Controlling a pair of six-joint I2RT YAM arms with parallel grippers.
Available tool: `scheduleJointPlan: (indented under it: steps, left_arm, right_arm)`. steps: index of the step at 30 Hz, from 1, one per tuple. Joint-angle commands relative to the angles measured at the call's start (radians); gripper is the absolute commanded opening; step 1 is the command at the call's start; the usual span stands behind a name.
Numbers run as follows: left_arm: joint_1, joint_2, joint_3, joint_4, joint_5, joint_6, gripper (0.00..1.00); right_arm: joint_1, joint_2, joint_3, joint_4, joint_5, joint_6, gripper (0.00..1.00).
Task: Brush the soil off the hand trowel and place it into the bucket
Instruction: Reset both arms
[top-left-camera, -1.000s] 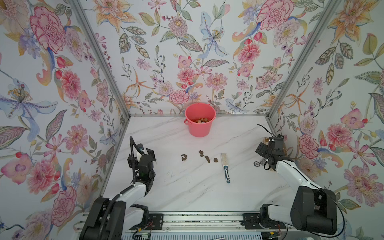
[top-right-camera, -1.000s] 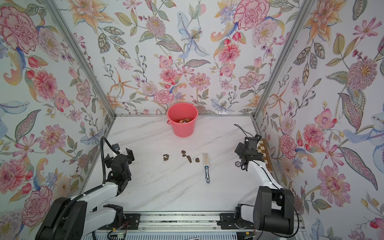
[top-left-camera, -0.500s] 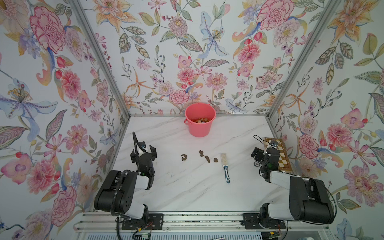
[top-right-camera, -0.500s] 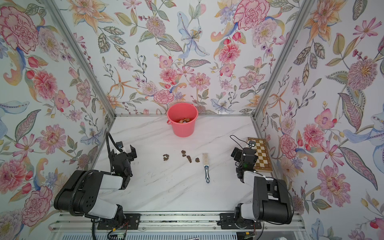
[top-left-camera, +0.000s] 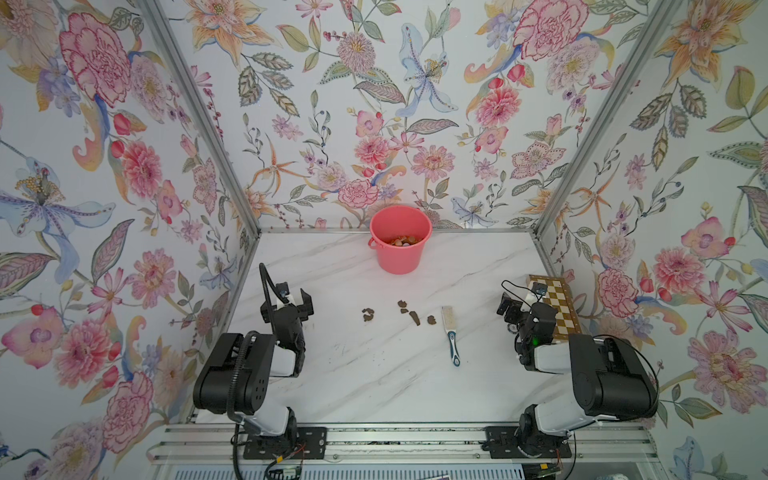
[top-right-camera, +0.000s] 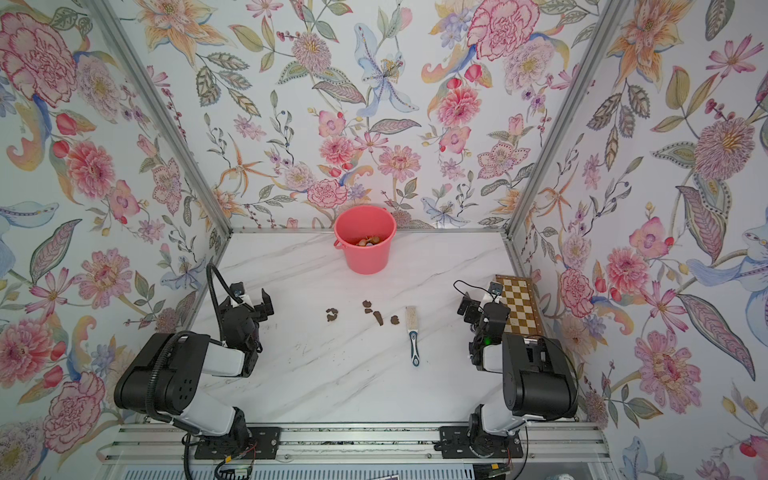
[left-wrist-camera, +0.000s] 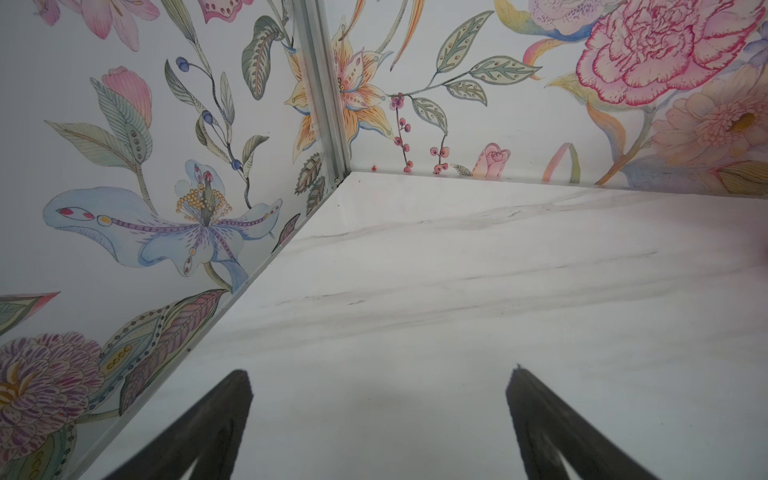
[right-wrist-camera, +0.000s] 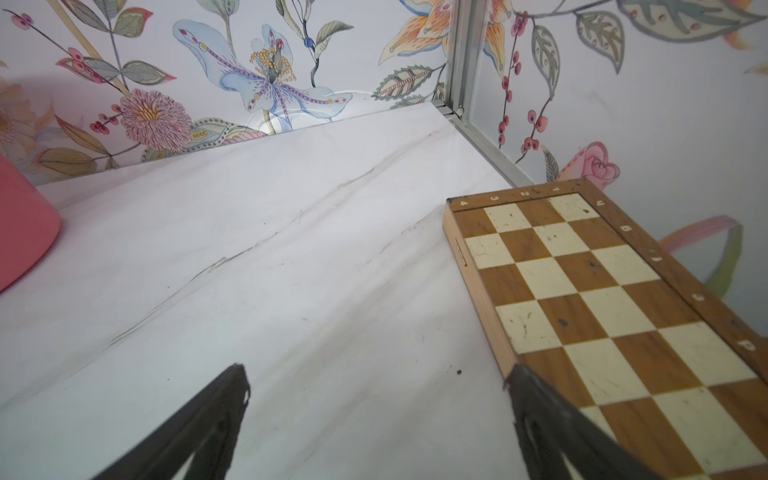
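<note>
While both hands stand wide open and empty, the left hand (top-left-camera: 294, 296) near the left wall and the right hand (top-left-camera: 519, 300) just beside a wooden chessboard (top-left-camera: 555, 307), the soil (top-left-camera: 414, 316) lies between them on the marble bench (top-left-camera: 374, 382). It is small dark brown lumps in 2 loose groups, strung crosswise. Just right of them lies a brush (top-left-camera: 451, 334), pale bristles toward the coral-pink bucket (top-left-camera: 400, 257), blue-and-white handle toward the front rail. The bucket stands upright at the back wall, well apart from both hands; its contents are too small to tell.
</note>
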Motion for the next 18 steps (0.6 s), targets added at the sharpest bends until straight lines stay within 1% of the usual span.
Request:
scheduleJointPlan:
  steps: [1, 18]
  left_arm:
    - [0.0, 0.006, -0.006, 0.04, 0.003, -0.002, 0.99]
    - [0.0, 0.009, -0.004, 0.04, 0.005, -0.001, 0.99]
  right_arm:
    - [0.002, 0.004, -0.002, 0.053, -0.011, -0.017, 0.99]
    - [0.012, 0.004, -0.004, 0.055, 0.007, -0.022, 0.99]
